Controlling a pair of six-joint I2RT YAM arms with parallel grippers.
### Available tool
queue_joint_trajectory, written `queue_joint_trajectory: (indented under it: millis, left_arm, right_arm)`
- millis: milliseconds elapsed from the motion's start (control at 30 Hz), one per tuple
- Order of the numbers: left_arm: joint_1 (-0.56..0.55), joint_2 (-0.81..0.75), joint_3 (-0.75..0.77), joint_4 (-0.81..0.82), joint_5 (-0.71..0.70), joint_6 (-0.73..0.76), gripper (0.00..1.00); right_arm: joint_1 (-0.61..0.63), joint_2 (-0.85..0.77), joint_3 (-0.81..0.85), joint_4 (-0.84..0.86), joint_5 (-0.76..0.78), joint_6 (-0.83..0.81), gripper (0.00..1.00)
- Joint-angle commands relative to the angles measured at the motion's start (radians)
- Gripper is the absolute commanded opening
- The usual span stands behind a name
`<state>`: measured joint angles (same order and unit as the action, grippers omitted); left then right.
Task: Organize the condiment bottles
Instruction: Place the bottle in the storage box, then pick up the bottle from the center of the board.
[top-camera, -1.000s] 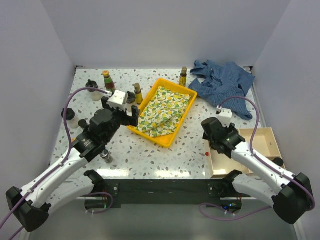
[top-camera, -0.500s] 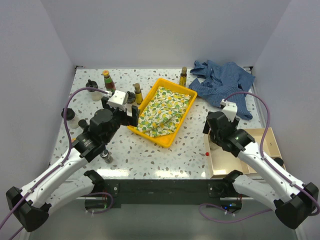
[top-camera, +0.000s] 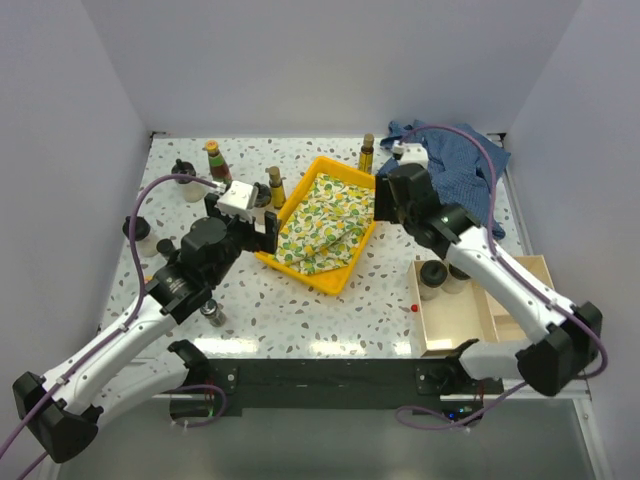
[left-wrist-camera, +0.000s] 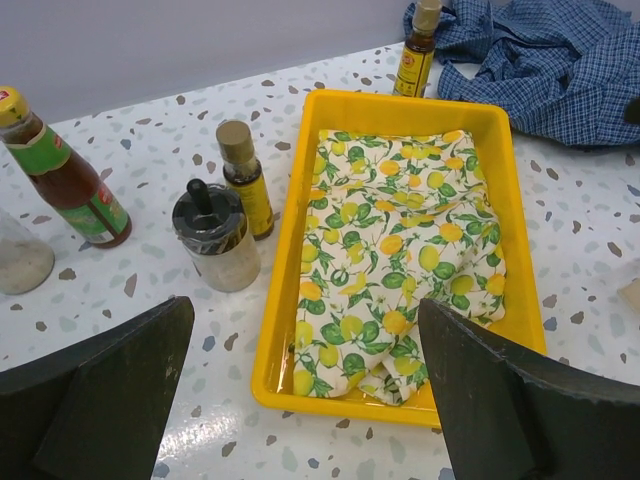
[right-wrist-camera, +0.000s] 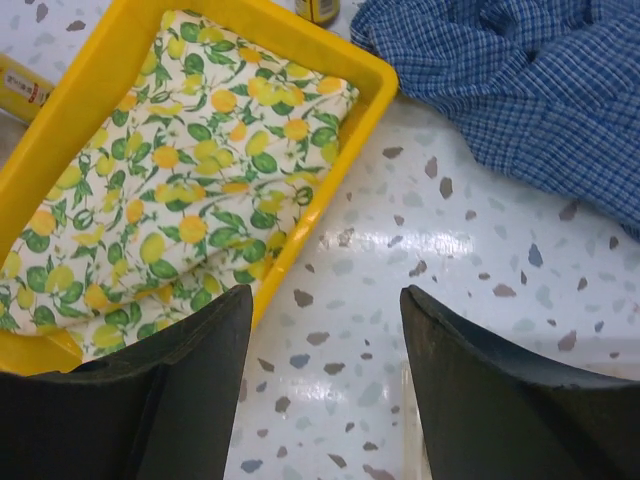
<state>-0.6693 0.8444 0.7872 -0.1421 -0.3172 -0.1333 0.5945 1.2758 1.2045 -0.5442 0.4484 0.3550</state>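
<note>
Hovering just left of the tray (left-wrist-camera: 400, 108), the left gripper (left-wrist-camera: 305, 330) has its jaws spread wide and empty. The bottles are scattered over the worktop (top-camera: 380, 300). One jar (top-camera: 138, 232) sits at the left edge and another (top-camera: 183, 178) towards the far left corner, with a green-labelled bottle (top-camera: 213, 160) beside it. A small bottle (top-camera: 211, 313) stands near the near edge, under the left arm. A black-lidded jar (left-wrist-camera: 213, 235) and an amber bottle (left-wrist-camera: 243, 178) stand together just beside the tray's left wall. The tray holds a lemon-print cloth (left-wrist-camera: 400, 250). A second amber bottle (top-camera: 367, 152) stands at the far edge. The right gripper (right-wrist-camera: 325, 295) hangs beside the tray's far right corner, jaws apart, gripping nothing. A blue cloth (top-camera: 450, 160) lies in the far right corner. A wooden box (top-camera: 450, 325) at the near right corner holds two dark-lidded jars (top-camera: 435, 278).
</note>
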Motion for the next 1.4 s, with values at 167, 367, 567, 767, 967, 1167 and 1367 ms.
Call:
queue_joint_trajectory:
  millis: [167,367,567,767,967,1167,1367]
  left_arm:
    - [-0.001,-0.004,0.006,0.039,-0.01,0.027,1.0]
    - [-0.001,-0.024,0.004,0.041,-0.014,0.027,1.0]
    - [-0.003,-0.024,0.004,0.042,-0.007,0.029,1.0]
    - [-0.001,-0.034,0.006,0.044,0.012,0.027,1.0]
    - [-0.001,-0.045,0.006,0.047,0.013,0.027,1.0]
    - [-0.003,-0.044,0.006,0.049,0.017,0.026,1.0]
    - [-0.001,-0.036,0.006,0.047,0.017,0.027,1.0]
  right_arm:
    - [-0.03,0.428,0.371,0.288,0.061,-0.212,0.62]
    - [-0.087,0.682,0.596,0.308,-0.008,-0.188,0.61]
    - [-0.111,0.885,0.808,0.271,0.084,-0.212,0.59]
    - [-0.14,0.964,0.911,0.264,0.102,-0.212,0.59]
    - [-0.147,0.988,0.937,0.266,0.107,-0.255,0.62]
    - [-0.174,1.004,0.931,0.276,0.098,-0.237,0.62]
    - [-0.186,1.025,0.926,0.28,0.065,-0.231,0.58]
